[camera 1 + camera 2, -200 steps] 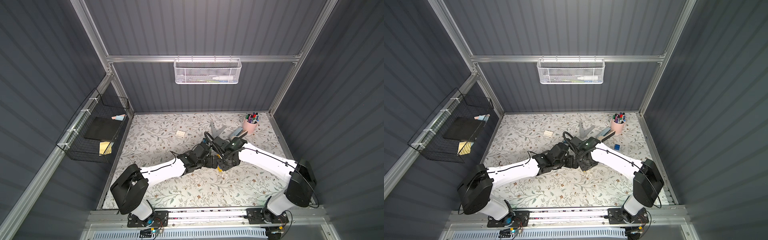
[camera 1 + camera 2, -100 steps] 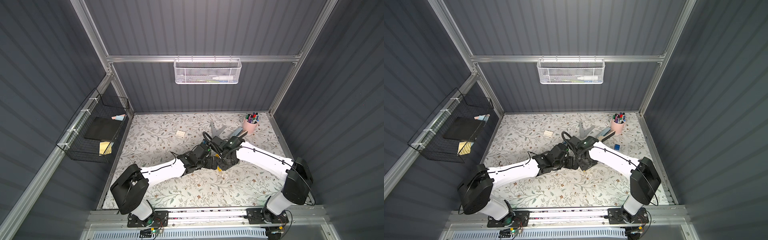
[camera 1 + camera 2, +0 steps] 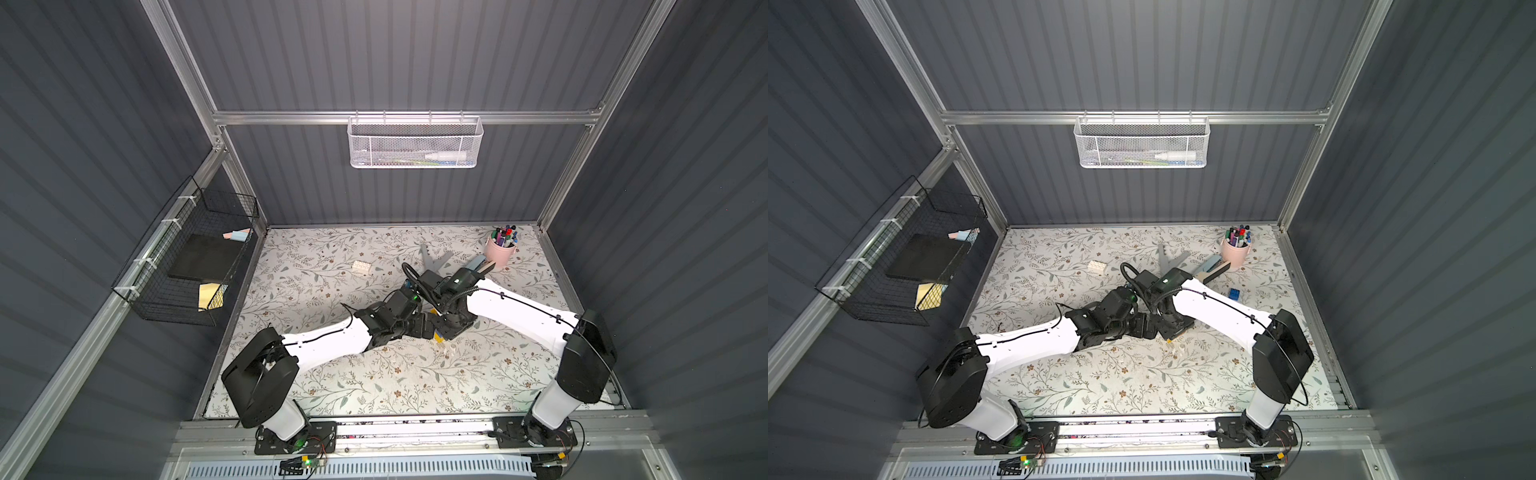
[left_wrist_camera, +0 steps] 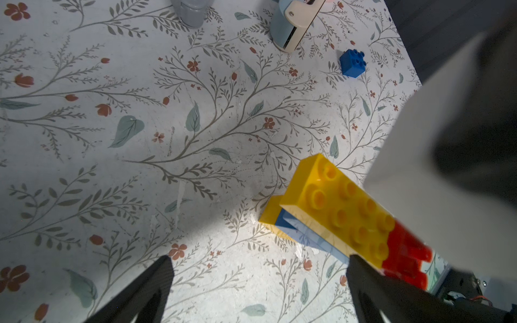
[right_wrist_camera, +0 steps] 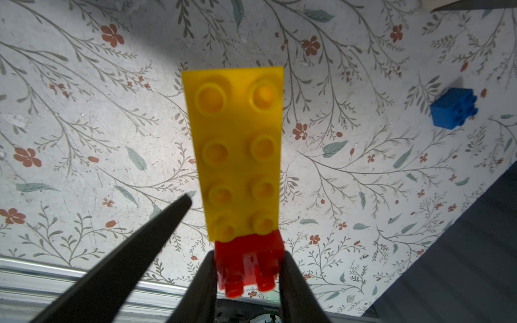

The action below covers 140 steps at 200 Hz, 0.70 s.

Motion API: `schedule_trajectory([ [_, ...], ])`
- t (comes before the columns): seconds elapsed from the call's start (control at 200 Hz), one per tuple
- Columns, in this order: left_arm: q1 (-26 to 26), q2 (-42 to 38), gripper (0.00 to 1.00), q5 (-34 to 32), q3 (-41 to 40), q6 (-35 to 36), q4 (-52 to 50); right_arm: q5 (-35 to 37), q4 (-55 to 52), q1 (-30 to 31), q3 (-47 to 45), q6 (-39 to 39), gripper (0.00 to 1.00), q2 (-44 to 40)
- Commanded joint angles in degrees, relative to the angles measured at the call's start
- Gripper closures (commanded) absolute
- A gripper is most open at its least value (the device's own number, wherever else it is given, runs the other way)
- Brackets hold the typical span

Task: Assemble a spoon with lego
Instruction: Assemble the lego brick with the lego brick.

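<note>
Right fingers [image 5: 298, 293] still clamped on the spoon [image 5: 237, 151], left fingers [image 4: 140, 293] spread wide and empty, right arm [image 3: 519, 311] barely shifted

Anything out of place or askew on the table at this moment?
One thing: the loose blue brick lies well apart from the brick assembly gripped in the right hand. Nothing else stands out.
</note>
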Motion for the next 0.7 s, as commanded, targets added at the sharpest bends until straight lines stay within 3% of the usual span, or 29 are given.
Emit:
schedule_trajectory([
  [0.0, -0.5, 1.3, 0.01, 1.0, 0.6, 0.4, 1.1, -1.7, -0.8, 0.8, 2.0, -1.6, 0.92, 2.3],
  [0.695, -0.5, 1.6, 0.01, 1.3, 0.1, 0.3, 2.1, -1.1, -3.5, 1.3, 9.2, -1.1, 0.92, 7.5],
])
